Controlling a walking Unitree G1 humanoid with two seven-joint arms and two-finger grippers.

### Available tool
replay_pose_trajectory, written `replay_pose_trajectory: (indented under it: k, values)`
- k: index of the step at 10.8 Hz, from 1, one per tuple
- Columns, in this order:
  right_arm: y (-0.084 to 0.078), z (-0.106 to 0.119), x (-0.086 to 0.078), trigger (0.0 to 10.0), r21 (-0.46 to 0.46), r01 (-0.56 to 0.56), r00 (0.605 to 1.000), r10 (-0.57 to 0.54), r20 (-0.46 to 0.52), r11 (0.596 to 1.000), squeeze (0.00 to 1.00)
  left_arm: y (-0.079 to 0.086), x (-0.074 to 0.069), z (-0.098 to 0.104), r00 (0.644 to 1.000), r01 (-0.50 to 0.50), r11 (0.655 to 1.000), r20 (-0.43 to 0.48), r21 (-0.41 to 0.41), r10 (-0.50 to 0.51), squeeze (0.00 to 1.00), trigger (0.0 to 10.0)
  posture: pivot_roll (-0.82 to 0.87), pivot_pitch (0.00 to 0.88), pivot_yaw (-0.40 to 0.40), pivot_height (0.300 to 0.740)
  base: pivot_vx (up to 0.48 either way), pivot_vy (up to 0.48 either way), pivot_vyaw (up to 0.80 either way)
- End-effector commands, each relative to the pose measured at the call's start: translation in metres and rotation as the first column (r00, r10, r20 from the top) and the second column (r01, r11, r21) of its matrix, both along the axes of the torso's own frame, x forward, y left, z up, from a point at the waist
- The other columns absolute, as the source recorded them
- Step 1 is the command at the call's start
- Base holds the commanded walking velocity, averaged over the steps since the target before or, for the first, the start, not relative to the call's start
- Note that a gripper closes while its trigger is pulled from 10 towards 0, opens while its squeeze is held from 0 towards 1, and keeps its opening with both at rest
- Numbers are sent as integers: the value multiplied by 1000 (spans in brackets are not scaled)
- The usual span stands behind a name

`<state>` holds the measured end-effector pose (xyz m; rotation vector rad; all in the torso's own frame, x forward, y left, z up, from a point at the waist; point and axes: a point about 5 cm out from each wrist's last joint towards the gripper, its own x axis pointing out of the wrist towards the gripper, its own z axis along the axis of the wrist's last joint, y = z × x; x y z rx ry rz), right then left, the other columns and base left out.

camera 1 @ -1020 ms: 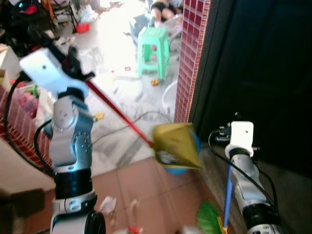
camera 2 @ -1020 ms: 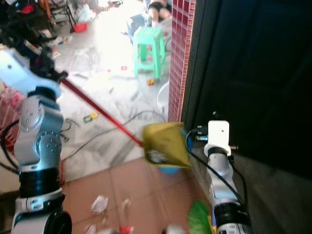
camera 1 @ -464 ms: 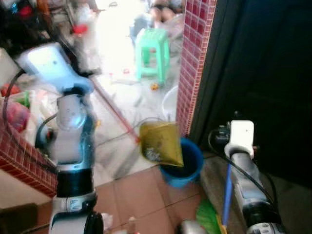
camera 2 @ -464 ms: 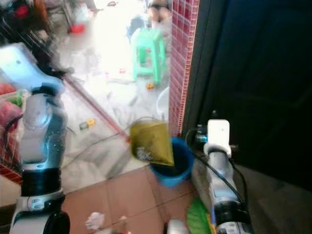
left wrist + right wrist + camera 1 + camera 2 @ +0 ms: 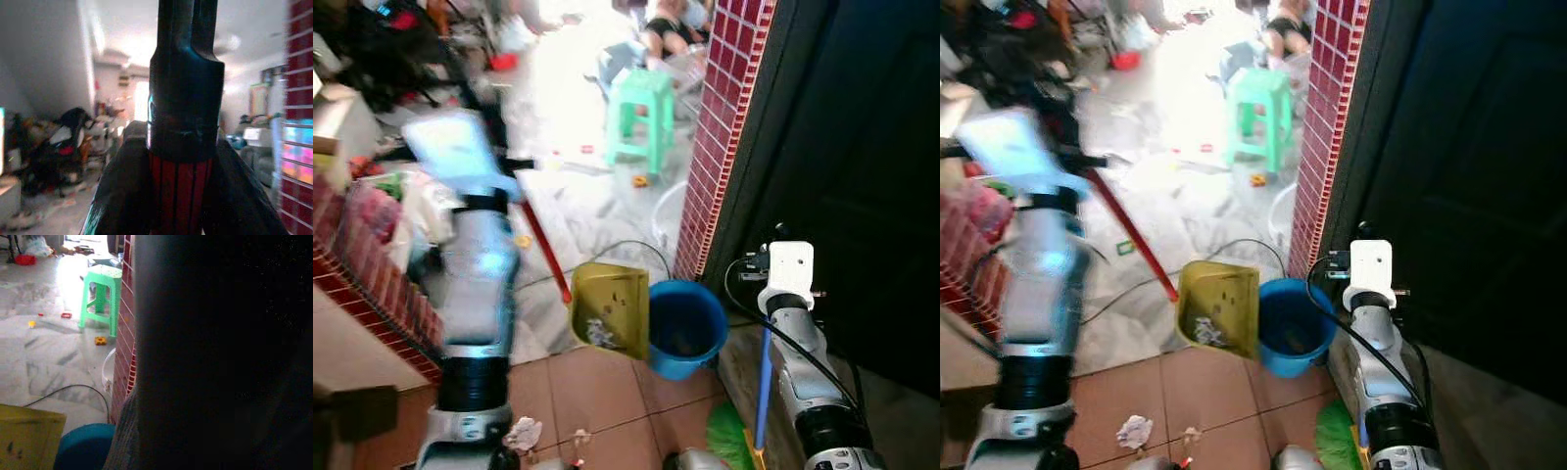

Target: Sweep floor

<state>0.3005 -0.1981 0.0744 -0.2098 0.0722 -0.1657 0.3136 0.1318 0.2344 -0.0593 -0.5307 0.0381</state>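
My left gripper (image 5: 514, 164) is shut on the red handle (image 5: 543, 255) of a yellow dustpan (image 5: 607, 308). The left wrist view shows the black fingers (image 5: 122, 196) clamped around that red handle (image 5: 180, 196). The dustpan hangs tilted just left of a blue bucket (image 5: 690, 333), with some grey debris (image 5: 599, 333) in it. My right gripper (image 5: 778, 240) is raised by the dark doorway and shut on a broom. Its blue handle (image 5: 764, 382) runs down along the forearm to green bristles (image 5: 729, 436) on the floor. Crumpled paper (image 5: 522, 433) lies on the brown tiles.
A red-tiled pillar (image 5: 724, 137) and a dark door (image 5: 862, 147) stand right of the bucket. A low brick wall (image 5: 372, 284) runs on the left. A cable (image 5: 626, 245), a white basin (image 5: 668, 206), a green stool (image 5: 651, 113) and small toys lie on the marble floor beyond.
The dustpan has swung from over the blue bucket to its left side, and the bucket now shows in full. My left arm moved with it. The camera has shifted.
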Motion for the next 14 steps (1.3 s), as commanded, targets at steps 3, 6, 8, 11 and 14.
replay_pose_trajectory:
  k: [3, 6, 8, 11, 14]
  values:
    - [3, 8, 3, 10000, -1, -17, 999, 17, 35, 1000, 0, -33, -1, 13, 989, 99, 995, 111, 3, -99, 0, 10000, -125, 0, 55, 740, 0, 0, 0]
    - [2, 7, 1, 10000, 1, -16, 999, 16, 27, 1000, 0, -19, 9, 29, 990, 13, 999, 141, -47, -7, 0, 10000, -125, 0, 57, 740, 0, 0, 0]
    - [4, 6, 1, 10000, 4, -20, 1000, 20, 24, 1000, 0, -9, 14, 35, 982, -86, 996, 167, -25, 89, 0, 10000, -123, 0, 56, 740, 0, 0, 0]
    - [5, 6, 2, 10000, 4, -23, 999, 23, 23, 1000, 0, -7, 22, 42, 962, -201, 977, 173, -73, 210, 0, 10000, -130, 0, 52, 740, 0, 0, 0]
    - [7, 8, -1, 10000, 3, -26, 999, 26, 26, 1000, 0, -40, 29, 45, 971, -122, 988, 197, -90, 137, 0, 10000, -164, 0, 58, 740, 0, 0, 0]
